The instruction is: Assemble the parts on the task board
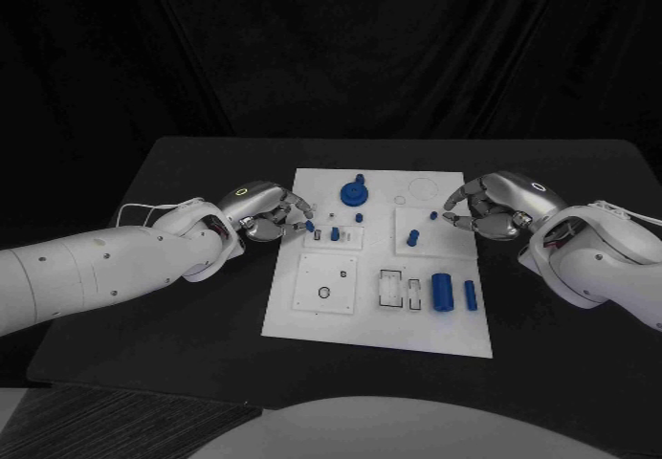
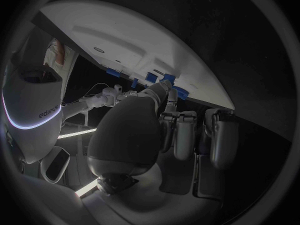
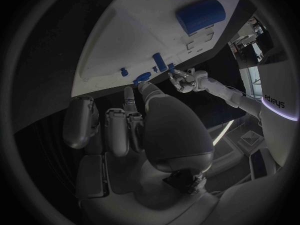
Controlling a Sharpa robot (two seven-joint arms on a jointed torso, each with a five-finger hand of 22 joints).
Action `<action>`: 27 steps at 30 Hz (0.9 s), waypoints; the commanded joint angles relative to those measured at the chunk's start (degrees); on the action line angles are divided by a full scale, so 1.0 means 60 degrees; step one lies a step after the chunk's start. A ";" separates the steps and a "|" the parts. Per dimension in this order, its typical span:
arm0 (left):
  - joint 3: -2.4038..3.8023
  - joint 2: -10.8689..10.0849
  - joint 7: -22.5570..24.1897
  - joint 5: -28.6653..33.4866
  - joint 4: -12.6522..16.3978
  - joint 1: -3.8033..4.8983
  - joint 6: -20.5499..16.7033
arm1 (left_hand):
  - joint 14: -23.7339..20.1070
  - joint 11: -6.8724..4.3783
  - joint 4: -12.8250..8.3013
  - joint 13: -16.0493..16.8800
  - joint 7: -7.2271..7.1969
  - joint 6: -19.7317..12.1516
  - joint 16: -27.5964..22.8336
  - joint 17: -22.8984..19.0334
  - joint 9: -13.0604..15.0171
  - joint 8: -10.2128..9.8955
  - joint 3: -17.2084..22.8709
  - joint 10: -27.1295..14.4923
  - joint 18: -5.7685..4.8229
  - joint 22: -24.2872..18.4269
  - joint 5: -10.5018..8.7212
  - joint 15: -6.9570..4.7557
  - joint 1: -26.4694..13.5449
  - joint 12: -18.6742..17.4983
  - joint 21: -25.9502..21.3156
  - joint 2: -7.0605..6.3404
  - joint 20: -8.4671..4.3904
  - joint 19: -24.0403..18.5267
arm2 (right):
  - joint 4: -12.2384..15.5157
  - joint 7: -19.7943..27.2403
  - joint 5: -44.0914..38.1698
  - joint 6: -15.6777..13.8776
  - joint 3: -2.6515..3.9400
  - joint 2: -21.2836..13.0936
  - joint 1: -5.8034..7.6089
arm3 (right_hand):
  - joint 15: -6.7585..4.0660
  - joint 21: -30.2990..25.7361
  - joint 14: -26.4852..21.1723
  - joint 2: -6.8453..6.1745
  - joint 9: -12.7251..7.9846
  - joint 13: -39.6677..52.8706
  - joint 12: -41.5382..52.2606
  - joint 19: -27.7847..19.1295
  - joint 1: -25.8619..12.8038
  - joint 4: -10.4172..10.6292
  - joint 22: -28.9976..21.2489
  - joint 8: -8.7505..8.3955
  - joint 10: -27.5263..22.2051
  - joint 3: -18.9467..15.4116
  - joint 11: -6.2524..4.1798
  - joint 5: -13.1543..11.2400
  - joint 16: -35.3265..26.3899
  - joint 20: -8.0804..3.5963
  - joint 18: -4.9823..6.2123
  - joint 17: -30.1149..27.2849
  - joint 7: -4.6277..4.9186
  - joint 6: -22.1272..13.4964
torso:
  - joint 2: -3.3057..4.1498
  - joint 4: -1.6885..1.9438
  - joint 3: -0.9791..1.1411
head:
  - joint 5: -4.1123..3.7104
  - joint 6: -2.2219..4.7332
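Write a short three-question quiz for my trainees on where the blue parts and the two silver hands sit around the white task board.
1. True or false: the large blue cylinder lies on the near right part of the white flat task board, beside a slimmer blue cylinder.
2. Multiple choice: where is the blue round disc with a knob?
A. On the far part of the board, between the two hands
B. On the black table, off the board
C. At the board's near left corner
3. Fill the gap: the silver left hand is at the board's ____ edge, opposite the silver right hand.

Key: 1 true; 2 A; 3 left.
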 commanded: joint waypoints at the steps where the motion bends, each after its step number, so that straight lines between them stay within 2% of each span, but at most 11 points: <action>1: 0.0005 0.0001 0.0113 0.0001 0.0008 -0.0014 -0.0002 | 0.1058 -0.0080 0.0056 0.1998 -0.0010 -0.0196 0.0133 0.2547 -0.0138 -0.0185 0.0348 0.0641 -0.0224 0.2389 -0.0131 -0.0061 -0.0040 -0.0128 -0.0074 -0.0279 -0.0051 0.0464 | 0.0024 -0.0041 -0.0021 -0.0074 0.0006 -0.0015 -0.0021 | 0.0059 -0.0113 0.0665 0.0033 -0.0108 0.2547 0.0191 0.0052 0.0098 -0.0043 0.1738 0.0141 0.1028 0.0342 0.0021 0.0120 -0.0184 0.0034 0.0389 0.0747 -0.0011 0.0037 | -0.0003 -0.0001 -0.0001 | 0.0010 0.0001; 12: 0.0005 -0.0031 0.0143 0.0001 0.0020 -0.0014 0.0017 | 0.1058 -0.0100 0.0058 0.1979 -0.0041 -0.0242 0.0133 0.2547 -0.0245 -0.0304 0.0358 0.0627 -0.0218 0.2381 -0.0147 -0.0073 -0.0017 -0.0149 -0.0096 -0.0361 -0.0059 0.0448 | 0.0026 -0.0044 -0.0021 -0.0080 0.0006 -0.0018 -0.0021 | 0.0059 -0.0113 0.0665 0.0033 -0.0108 0.2547 0.0191 0.0052 0.0098 -0.0043 0.1738 0.0141 0.1028 0.0342 0.0021 0.0120 -0.0184 0.0034 0.0389 0.0747 -0.0011 0.0037 | -0.0002 0.0000 -0.0004 | 0.0017 0.0001; 22: 0.0006 -0.0273 0.0146 -0.0119 0.0223 -0.0013 -0.0027 | 0.1058 -0.0174 0.0228 0.1784 -0.0142 -0.0880 0.0133 0.2547 -0.0742 -0.0951 0.0360 0.0464 -0.0189 0.2344 -0.0206 -0.0126 -0.0037 -0.0378 -0.0212 -0.0677 -0.0103 0.0364 | 0.0033 -0.0054 -0.0021 -0.0077 0.0006 -0.0049 -0.0021 | 0.0060 -0.0118 0.0666 0.0020 -0.0109 0.2547 0.0191 0.0051 0.0107 -0.0060 0.1737 0.0145 0.1028 0.0344 0.0023 0.0121 -0.0181 0.0035 0.0390 0.0752 -0.0010 0.0044 | -0.0003 -0.0001 -0.0001 | -0.0004 0.0001; 25: 0.0007 -0.0382 0.0067 -0.0231 0.0320 -0.0011 -0.0054 | 0.1058 -0.0190 0.0281 0.1724 -0.0162 -0.1084 0.0133 0.2547 -0.0842 -0.1042 0.0349 0.0410 -0.0170 0.2318 -0.0358 -0.0133 -0.0018 -0.0450 -0.0288 -0.0713 -0.0117 0.0309 | 0.0031 -0.0056 -0.0021 -0.0079 0.0006 -0.0050 -0.0021 | 0.0060 -0.0118 0.0666 0.0020 -0.0109 0.2547 0.0191 0.0051 0.0107 -0.0060 0.1737 0.0145 0.1028 0.0344 0.0023 0.0121 -0.0181 0.0035 0.0390 0.0752 -0.0010 0.0044 | -0.0004 -0.0001 0.0002 | 0.0007 0.0001; 27: 0.0008 -0.0461 0.0038 -0.0296 0.0386 -0.0008 -0.0126 | 0.1058 -0.0187 0.0334 0.1691 -0.0162 -0.1309 0.0133 0.2547 -0.0947 -0.1051 0.0429 0.0378 -0.0159 0.2302 -0.0742 -0.0144 0.0080 -0.0491 -0.0341 -0.0715 -0.0118 0.0270 | 0.0030 -0.0057 -0.0021 -0.0084 0.0006 -0.0047 -0.0021 | 0.0060 -0.0118 0.0666 0.0020 -0.0109 0.2547 0.0191 0.0051 0.0107 -0.0060 0.1737 0.0145 0.1028 0.0344 0.0023 0.0121 -0.0181 0.0035 0.0390 0.0752 -0.0010 0.0044 | -0.0004 -0.0003 -0.0002 | 0.0012 0.0001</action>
